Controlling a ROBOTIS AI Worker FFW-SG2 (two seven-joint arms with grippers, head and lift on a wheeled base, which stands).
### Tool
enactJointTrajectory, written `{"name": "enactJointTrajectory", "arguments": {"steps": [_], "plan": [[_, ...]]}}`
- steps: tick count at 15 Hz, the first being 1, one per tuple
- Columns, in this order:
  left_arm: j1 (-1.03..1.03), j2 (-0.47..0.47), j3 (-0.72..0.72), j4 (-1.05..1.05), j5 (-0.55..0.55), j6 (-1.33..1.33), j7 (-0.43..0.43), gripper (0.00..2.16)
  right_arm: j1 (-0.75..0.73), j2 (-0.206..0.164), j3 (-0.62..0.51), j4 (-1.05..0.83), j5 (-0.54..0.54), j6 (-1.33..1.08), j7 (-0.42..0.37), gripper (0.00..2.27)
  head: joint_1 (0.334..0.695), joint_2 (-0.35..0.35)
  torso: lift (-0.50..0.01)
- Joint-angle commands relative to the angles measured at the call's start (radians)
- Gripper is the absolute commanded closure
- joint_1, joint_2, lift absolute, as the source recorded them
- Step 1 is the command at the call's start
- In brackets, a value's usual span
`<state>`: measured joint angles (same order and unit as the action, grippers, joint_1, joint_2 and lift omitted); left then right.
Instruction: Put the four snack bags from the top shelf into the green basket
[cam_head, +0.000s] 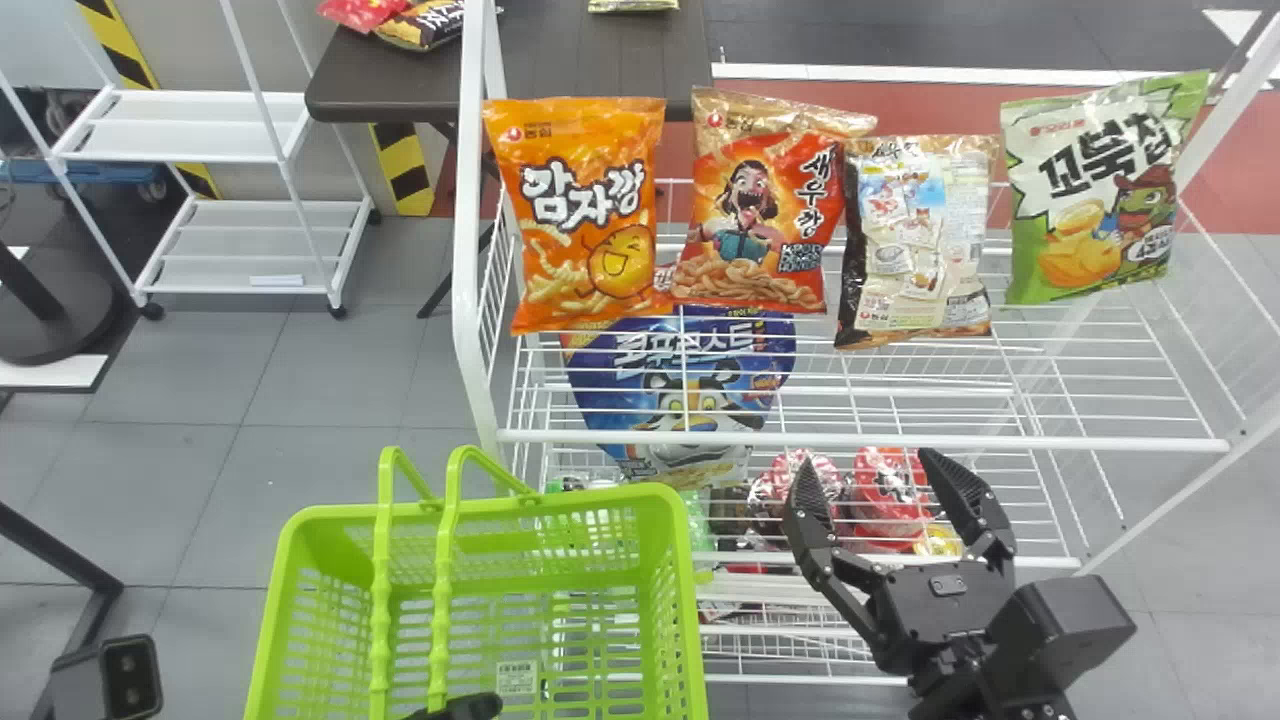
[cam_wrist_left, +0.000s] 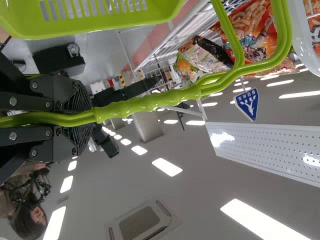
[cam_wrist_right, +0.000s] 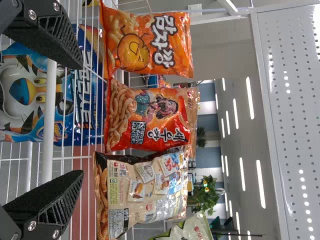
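Four snack bags stand in a row on the top shelf: an orange bag (cam_head: 585, 215), a red-orange bag (cam_head: 760, 210), a beige and black bag (cam_head: 915, 245) and a green and white bag (cam_head: 1105, 190). The green basket (cam_head: 685, 600) hangs in front of the rack's left part, with my left gripper (cam_head: 465, 708) by its handles. In the left wrist view that gripper (cam_wrist_left: 90, 117) is shut on the basket handles (cam_wrist_left: 150, 102). My right gripper (cam_head: 860, 475) is open and empty, in front of the rack below the top shelf's front rail. The right wrist view has the gripper (cam_wrist_right: 75, 120) facing the bags (cam_wrist_right: 145, 120).
A blue cereal bag (cam_head: 690, 390) and several red packs (cam_head: 885, 500) sit on levels below. The top shelf's white front rail (cam_head: 860, 440) crosses between the right gripper and the bags. Behind at left are a dark table (cam_head: 390, 75) and a white rack (cam_head: 200, 125).
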<state>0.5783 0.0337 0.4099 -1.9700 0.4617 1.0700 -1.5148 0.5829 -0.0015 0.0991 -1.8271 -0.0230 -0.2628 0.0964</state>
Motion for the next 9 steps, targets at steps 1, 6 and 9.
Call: {"name": "enactJointTrajectory", "arguments": {"steps": [1, 6, 9], "plan": [[0.0, -0.001, 0.0, 0.007, 0.002, -0.003, -0.001, 2.15, 0.0, 0.002, 0.002, 0.0, 0.0, -0.002, 0.0, 0.06, 0.695, -0.002, 0.0], [0.003, -0.001, 0.004, 0.011, 0.006, -0.003, -0.005, 2.15, -0.008, 0.002, 0.011, 0.006, -0.001, -0.002, 0.0, 0.06, 0.695, 0.007, 0.0], [0.003, -0.001, 0.004, 0.011, 0.006, -0.003, -0.005, 2.15, -0.017, 0.002, 0.022, 0.009, -0.005, 0.001, 0.0, 0.06, 0.695, 0.015, 0.0]]}}
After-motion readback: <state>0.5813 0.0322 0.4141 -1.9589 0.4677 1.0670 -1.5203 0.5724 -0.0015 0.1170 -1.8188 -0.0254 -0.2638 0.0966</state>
